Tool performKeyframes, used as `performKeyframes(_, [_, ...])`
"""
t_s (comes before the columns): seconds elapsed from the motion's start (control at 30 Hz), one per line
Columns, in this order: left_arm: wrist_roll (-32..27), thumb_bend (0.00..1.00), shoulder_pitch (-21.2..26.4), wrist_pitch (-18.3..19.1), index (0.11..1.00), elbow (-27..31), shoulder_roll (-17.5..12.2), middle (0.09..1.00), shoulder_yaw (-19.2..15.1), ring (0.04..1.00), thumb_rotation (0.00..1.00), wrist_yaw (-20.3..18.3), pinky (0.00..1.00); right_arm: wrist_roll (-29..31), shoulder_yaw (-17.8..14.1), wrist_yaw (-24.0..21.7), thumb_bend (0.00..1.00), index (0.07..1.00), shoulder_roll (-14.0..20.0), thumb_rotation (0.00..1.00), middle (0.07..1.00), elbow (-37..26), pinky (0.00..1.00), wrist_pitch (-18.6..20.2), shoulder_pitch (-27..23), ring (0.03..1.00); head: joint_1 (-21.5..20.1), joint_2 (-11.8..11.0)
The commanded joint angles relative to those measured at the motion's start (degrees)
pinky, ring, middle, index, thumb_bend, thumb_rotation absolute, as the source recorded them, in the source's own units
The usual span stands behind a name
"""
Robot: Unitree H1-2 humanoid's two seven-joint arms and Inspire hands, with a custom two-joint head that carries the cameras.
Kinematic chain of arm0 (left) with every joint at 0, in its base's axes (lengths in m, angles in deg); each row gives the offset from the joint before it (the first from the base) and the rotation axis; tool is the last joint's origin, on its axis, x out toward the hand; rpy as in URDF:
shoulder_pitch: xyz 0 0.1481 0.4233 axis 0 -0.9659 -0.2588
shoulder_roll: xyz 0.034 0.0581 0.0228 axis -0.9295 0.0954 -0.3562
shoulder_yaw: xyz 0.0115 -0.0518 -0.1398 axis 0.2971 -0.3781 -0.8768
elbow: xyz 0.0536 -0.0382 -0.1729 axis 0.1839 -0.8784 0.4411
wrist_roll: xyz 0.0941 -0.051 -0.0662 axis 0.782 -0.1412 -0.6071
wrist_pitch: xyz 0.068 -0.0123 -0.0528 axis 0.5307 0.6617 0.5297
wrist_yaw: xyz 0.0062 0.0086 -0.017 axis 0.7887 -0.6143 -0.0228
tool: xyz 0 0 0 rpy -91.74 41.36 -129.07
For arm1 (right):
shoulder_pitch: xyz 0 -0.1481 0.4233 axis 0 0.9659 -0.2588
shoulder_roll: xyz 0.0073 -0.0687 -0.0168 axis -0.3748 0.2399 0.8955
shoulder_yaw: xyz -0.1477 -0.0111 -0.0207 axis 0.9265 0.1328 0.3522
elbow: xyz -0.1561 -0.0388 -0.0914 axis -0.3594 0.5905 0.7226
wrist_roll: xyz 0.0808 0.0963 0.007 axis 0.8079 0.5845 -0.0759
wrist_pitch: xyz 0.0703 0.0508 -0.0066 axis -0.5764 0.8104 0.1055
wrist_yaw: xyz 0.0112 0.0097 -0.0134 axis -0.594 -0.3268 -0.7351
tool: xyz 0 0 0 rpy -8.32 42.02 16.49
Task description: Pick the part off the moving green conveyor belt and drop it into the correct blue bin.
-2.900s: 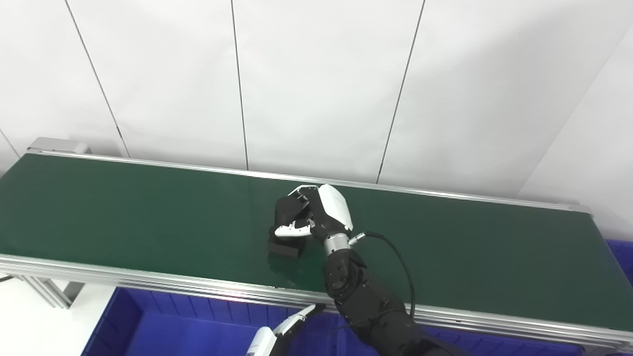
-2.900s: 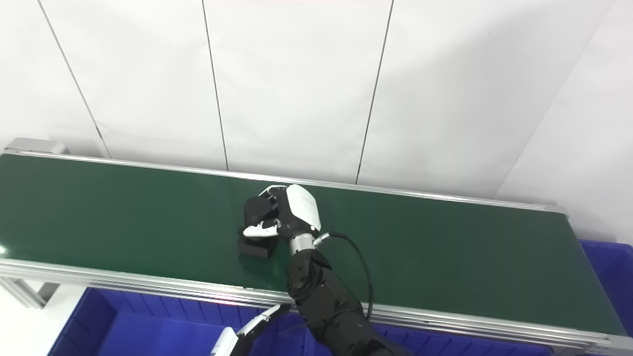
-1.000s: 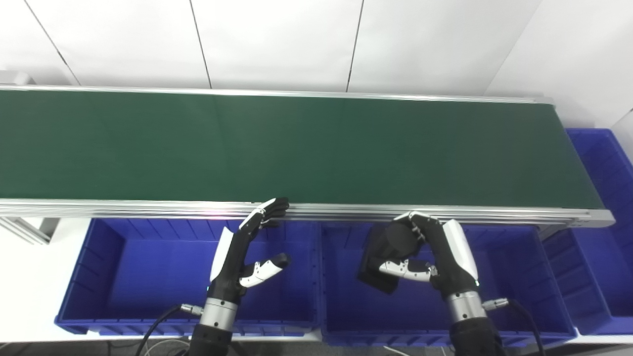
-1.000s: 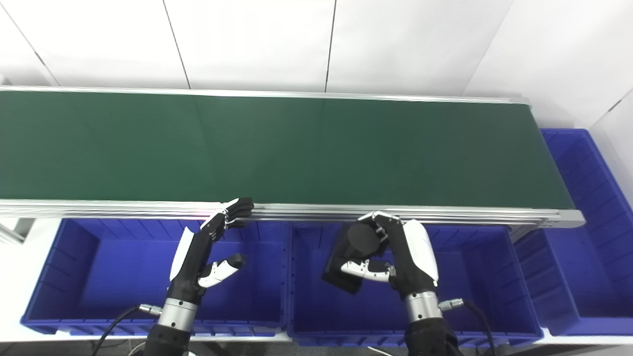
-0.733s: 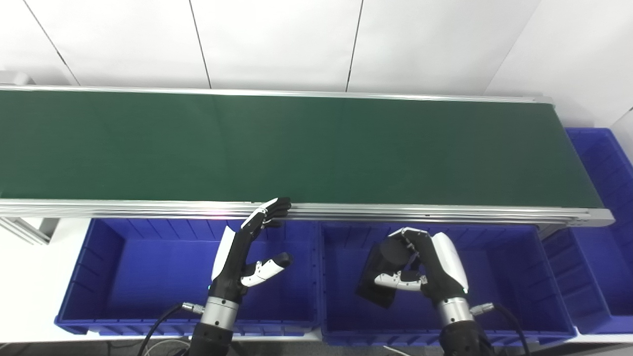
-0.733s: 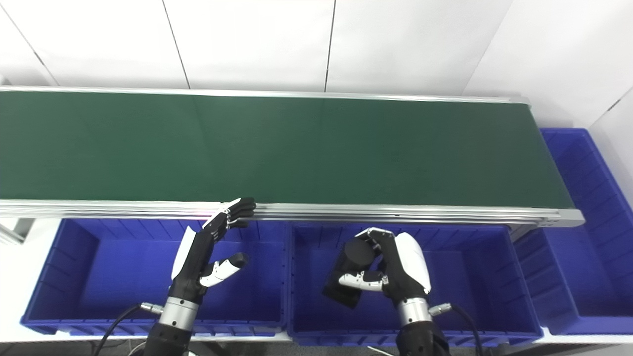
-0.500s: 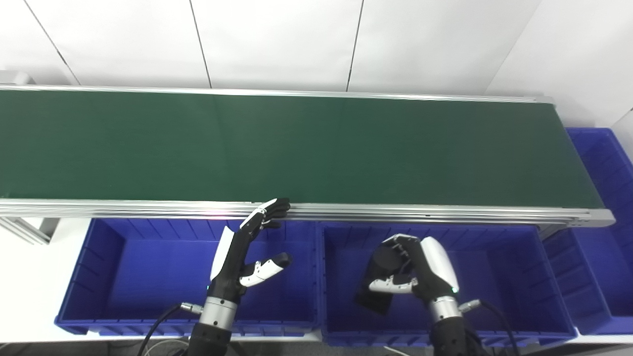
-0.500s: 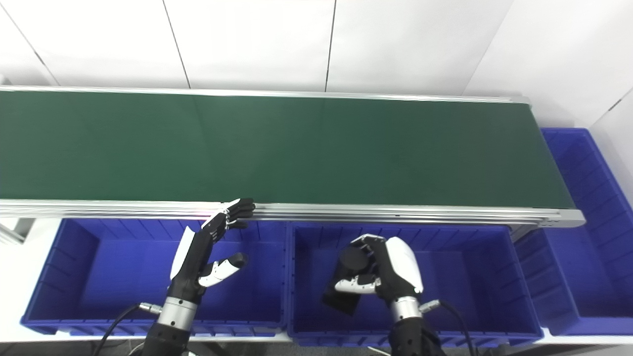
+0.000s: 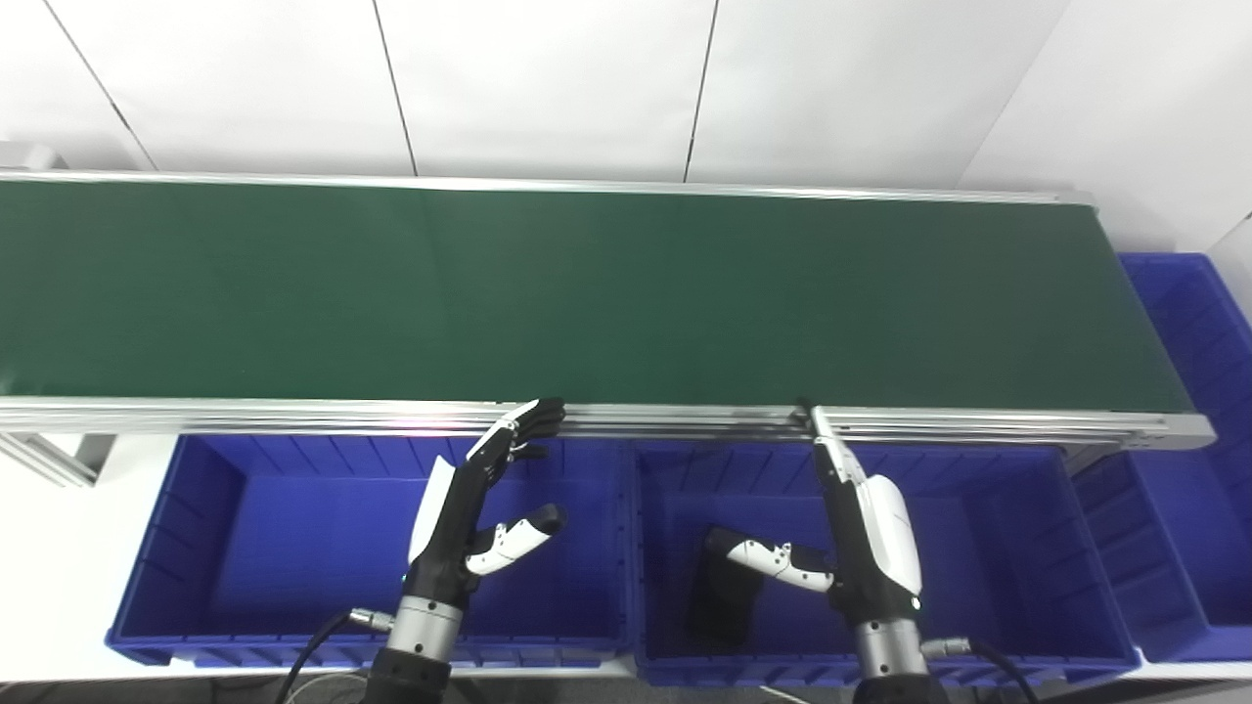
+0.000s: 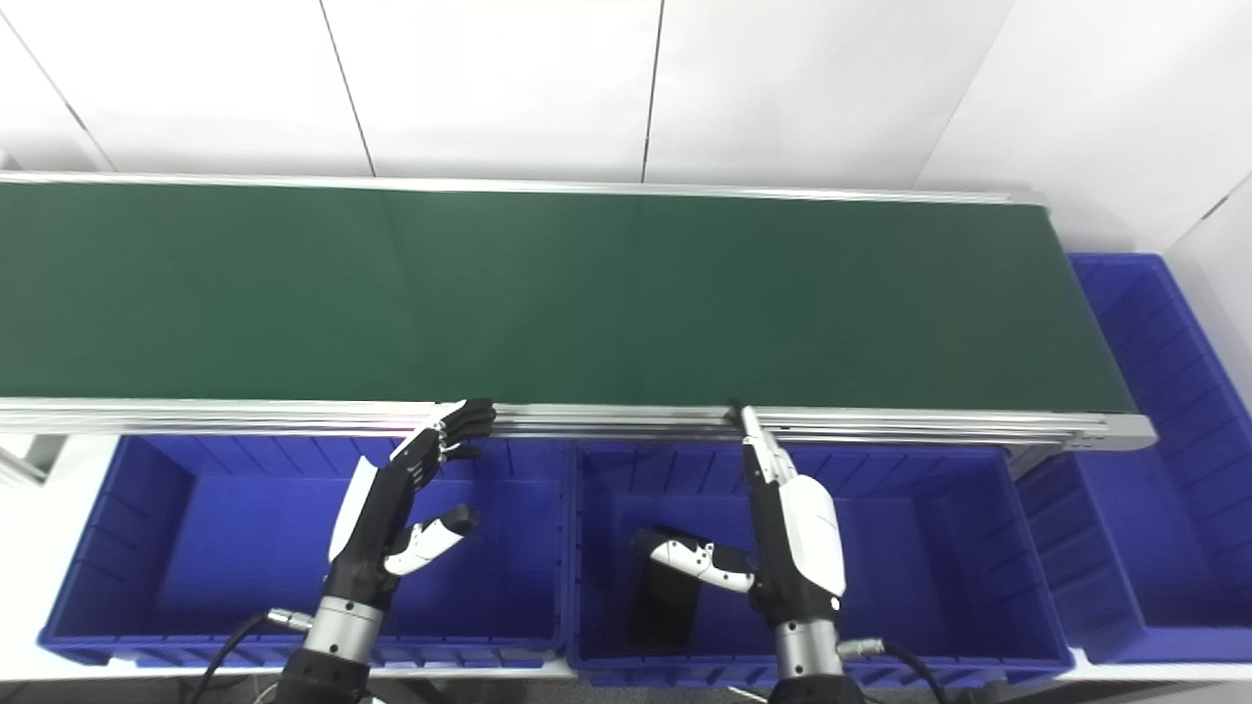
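The black part (image 9: 721,608) lies on the floor of the middle blue bin (image 9: 1017,548), near its left side; it also shows in the right eye view (image 10: 661,606). My right hand (image 9: 861,533) is open above that bin, fingers stretched up toward the belt's rail, thumb out over the part. My left hand (image 9: 469,508) is open and empty over the left blue bin (image 9: 245,518). The green conveyor belt (image 9: 587,293) carries nothing.
A third blue bin (image 9: 1193,469) stands at the right end of the belt. The belt's aluminium rail (image 9: 293,416) runs just above the bins' far rims. White wall panels stand behind the belt.
My right hand carried the black part off the belt, lowered it into the middle bin and opened. The part dropped to the bin floor. The camera tilted down since the earliest frames.
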Motion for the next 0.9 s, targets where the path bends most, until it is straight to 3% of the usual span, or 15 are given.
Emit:
performKeyframes(0.0, [0.3, 0.79, 0.3, -1.6, 0.807, 1.6, -0.2, 0.807, -0.7, 0.776, 0.84, -0.5, 0.71, -0.6, -0.7, 3.9, 0.92, 1.0, -0.5, 0.7, 1.0, -1.8, 0.98, -6.2, 0.0, 1.0, 0.1, 0.1])
performKeyframes(0.2, [0.8, 0.78, 0.0, -1.6, 0.81, 2.1, -0.6, 0.807, -1.3, 0.775, 0.85, -1.0, 0.71, 4.2, -0.3, 4.6, 0.92, 1.0, -1.5, 0.73, 1.0, -4.5, 0.94, -12.2, 2.4, 0.988, -0.1, 0.6])
performKeyframes(0.23, [0.8, 0.78, 0.0, -1.6, 0.808, 2.1, -0.5, 0.805, -1.3, 0.774, 0.85, -1.0, 0.71, 5.6, 0.0, 4.6, 0.93, 1.0, -1.5, 0.71, 0.984, -4.9, 0.89, -12.7, 2.6, 0.951, -0.1, 0.6])
performKeyframes(0.4, [-0.6, 0.79, -0.6, -1.6, 0.806, 2.3, -0.1, 0.808, -2.9, 0.779, 0.83, -3.3, 0.72, 18.2, 5.5, 3.1, 0.95, 0.951, 0.8, 0.64, 0.882, -6.2, 0.79, -13.2, 2.7, 0.836, -0.1, 0.6])
performKeyframes(0.57, [-0.4, 0.77, -0.8, -1.6, 0.804, 2.1, 0.2, 0.808, -3.6, 0.779, 0.83, -4.1, 0.72, 26.7, 7.4, -4.5, 0.95, 0.966, 0.9, 0.71, 0.874, -5.3, 0.77, -13.0, 2.5, 0.822, 0.3, 0.7])
performKeyframes(0.73, [-0.5, 0.77, -1.0, -1.6, 0.808, 2.2, 0.1, 0.81, -4.2, 0.78, 0.82, -5.0, 0.72, 31.8, 7.0, -11.6, 0.95, 0.977, 0.4, 0.78, 0.889, -4.6, 0.77, -11.9, 2.2, 0.845, 0.6, 0.5])
performKeyframes(0.87, [-0.4, 0.78, -1.3, -1.6, 0.809, 2.2, 0.1, 0.809, -4.7, 0.783, 0.83, -5.8, 0.73, 37.3, 6.7, -16.2, 0.94, 0.977, -0.7, 0.78, 0.892, -4.3, 0.8, -10.4, 2.2, 0.858, 0.5, 0.1])
